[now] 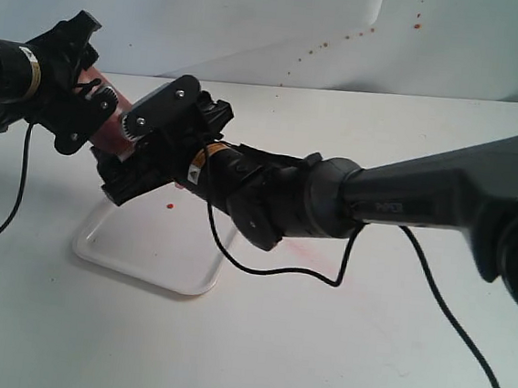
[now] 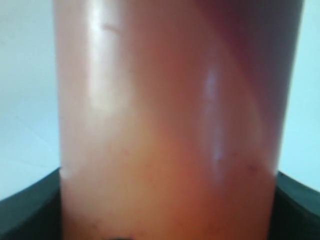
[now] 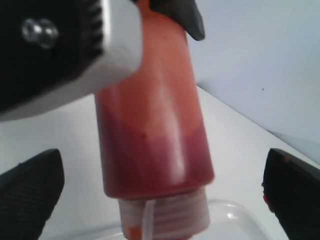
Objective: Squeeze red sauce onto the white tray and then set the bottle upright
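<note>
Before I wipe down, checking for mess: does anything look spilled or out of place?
Yes: red specks dot the backdrop behind the table, far from the tray, and a faint pink smear marks the table beside it.

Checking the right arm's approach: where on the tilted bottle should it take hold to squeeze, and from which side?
The bottle, on its lower body where the sauce has pooled, between the left gripper and the ribbed collar. Come side-on, across the cylinder: the right gripper has its open fingers straddling that part.
</note>
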You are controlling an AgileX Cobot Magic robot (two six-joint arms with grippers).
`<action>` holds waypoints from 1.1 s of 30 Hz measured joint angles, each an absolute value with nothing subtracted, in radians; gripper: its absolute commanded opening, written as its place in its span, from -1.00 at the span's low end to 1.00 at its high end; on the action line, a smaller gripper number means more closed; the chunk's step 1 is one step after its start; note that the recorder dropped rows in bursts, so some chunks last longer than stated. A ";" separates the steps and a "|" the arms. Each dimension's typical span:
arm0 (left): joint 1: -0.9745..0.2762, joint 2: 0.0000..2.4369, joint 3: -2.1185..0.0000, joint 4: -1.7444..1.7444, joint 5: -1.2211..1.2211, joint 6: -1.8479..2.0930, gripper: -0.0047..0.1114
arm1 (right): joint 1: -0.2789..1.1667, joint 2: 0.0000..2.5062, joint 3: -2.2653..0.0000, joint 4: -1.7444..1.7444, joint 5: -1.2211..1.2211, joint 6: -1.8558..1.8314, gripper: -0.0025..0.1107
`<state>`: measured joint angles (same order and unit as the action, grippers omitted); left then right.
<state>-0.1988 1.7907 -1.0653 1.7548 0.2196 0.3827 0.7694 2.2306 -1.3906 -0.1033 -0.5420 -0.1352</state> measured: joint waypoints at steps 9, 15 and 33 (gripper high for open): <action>-0.199 1.791 -1.065 1.753 0.220 0.385 -0.92 | 0.791 2.313 -1.504 -0.117 -0.495 -0.132 0.90; -0.199 1.791 -1.065 1.753 0.220 0.385 -0.92 | 0.791 2.342 -1.505 -0.117 -0.537 -0.132 0.90; -0.199 1.791 -1.065 1.753 0.220 0.385 -0.92 | 0.791 2.381 -1.507 -0.063 -0.706 -0.174 0.85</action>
<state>-0.1988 1.7907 -1.0653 1.7528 0.2196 0.3847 0.7908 2.3811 -1.5073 -0.0629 -0.7057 -0.1744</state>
